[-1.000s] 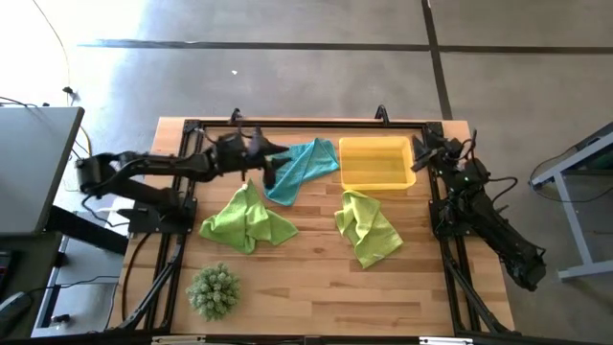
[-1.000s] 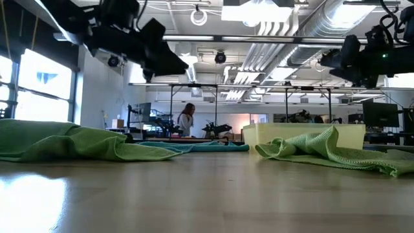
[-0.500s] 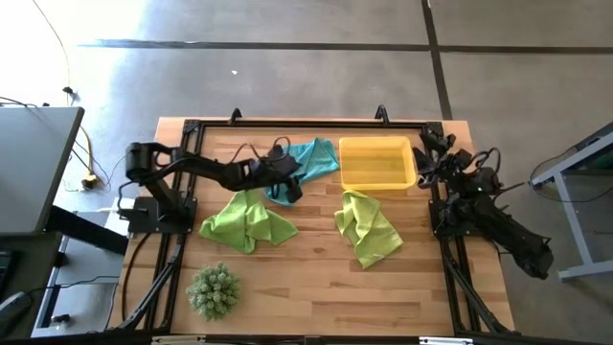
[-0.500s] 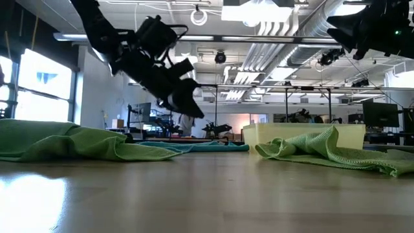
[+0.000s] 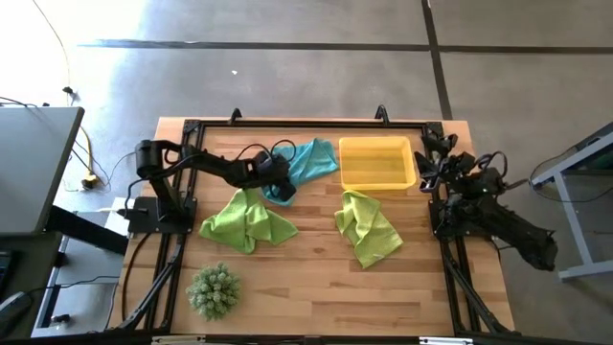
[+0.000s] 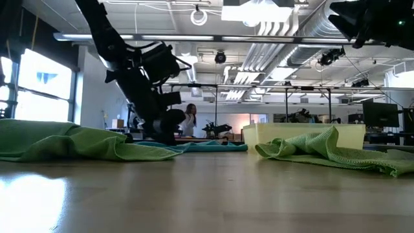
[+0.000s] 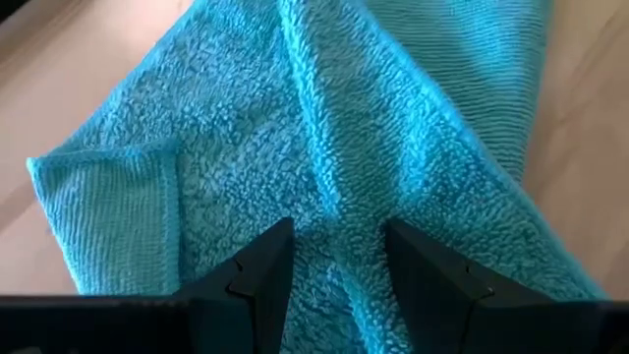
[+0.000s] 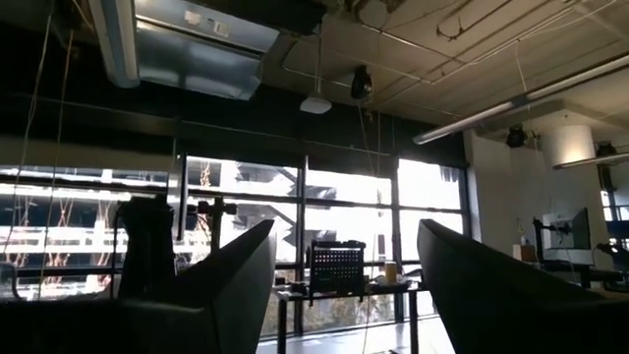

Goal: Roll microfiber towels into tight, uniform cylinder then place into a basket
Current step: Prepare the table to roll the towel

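Overhead, we are seeing the wooden table lying under an open workshop ceiling, its near half bare beyond two lime-green towels and a spiky plant. Our left gripper is pressing spread fingers onto the teal towel beside the yellow basket. Our right gripper is hanging at the right edge, fingers spread, gripping nothing.

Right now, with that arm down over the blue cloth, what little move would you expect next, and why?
Probably close. The left end effector sits open on the teal towel, a raised fold between its fingers, so pinching that fold looks likely. The right end effector waits, open, beside the basket.
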`<state>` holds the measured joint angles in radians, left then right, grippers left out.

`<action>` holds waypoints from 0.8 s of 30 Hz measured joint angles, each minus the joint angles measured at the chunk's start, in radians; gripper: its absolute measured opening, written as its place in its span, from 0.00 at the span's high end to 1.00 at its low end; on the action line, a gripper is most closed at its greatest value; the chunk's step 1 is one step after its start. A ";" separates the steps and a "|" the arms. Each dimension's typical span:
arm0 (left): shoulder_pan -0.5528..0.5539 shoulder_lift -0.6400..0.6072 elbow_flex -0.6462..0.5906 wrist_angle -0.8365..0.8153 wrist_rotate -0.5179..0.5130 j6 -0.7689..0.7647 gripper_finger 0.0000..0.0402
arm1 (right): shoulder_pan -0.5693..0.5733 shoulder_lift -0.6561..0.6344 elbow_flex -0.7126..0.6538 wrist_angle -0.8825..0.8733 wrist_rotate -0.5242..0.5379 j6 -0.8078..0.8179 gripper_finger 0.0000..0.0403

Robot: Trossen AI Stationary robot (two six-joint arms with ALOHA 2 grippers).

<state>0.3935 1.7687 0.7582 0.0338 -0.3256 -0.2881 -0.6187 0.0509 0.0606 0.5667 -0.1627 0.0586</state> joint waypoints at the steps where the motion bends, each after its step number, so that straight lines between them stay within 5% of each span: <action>1: 0.000 -0.002 0.001 -0.020 -0.003 -0.014 0.62 | 0.004 0.020 0.010 0.000 0.001 0.000 0.40; 13: -0.001 -0.040 0.002 -0.243 -0.066 -0.027 0.62 | 0.094 0.459 0.213 -0.097 -0.068 0.058 0.40; 18: 0.014 -0.088 -0.003 -0.413 -0.165 -0.028 0.62 | 0.178 0.625 0.277 -0.239 -0.165 0.138 0.40; 24: 0.043 -0.162 -0.010 -0.557 -0.148 -0.080 0.62 | 0.308 0.778 0.311 -0.293 -0.189 0.213 0.40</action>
<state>0.4366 1.6068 0.7482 -0.5233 -0.4733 -0.3685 -0.3102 0.8286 0.3720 0.2737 -0.3519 0.2714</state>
